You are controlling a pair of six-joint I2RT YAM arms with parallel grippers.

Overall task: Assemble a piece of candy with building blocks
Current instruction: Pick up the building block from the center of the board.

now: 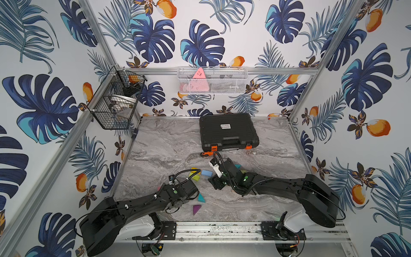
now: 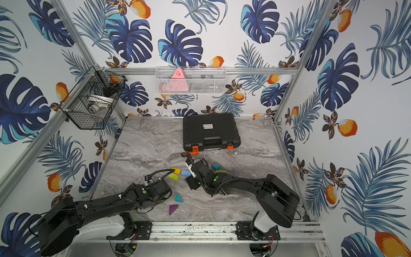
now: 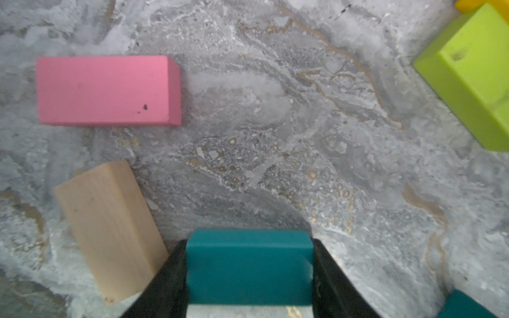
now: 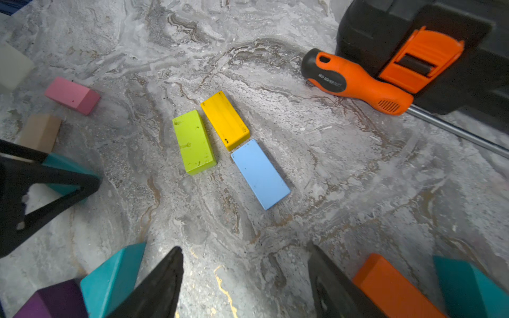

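Note:
My left gripper point(image 3: 249, 242) is shut on a teal block point(image 3: 249, 269), which fills the gap between both black fingers just above the marble table. Beside it lie a pink block point(image 3: 104, 89) and a plain wood block point(image 3: 110, 228). My right gripper point(image 4: 244, 247) hangs open over bare table with nothing between its fingers. Ahead of it a yellow-green block point(image 4: 194, 141), a yellow block point(image 4: 224, 121) and a light blue block point(image 4: 260, 173) lie close together. A teal triangle point(image 1: 200, 197) and a purple triangle point(image 1: 196, 208) lie near the front. An orange block point(image 4: 391, 289) sits beside the right fingers.
A shut black tool case point(image 1: 228, 131) stands at the back of the table, with an orange-handled screwdriver point(image 4: 355, 82) lying along its front. A black wire basket point(image 1: 115, 100) and a white mesh basket point(image 1: 212, 81) hang on the walls.

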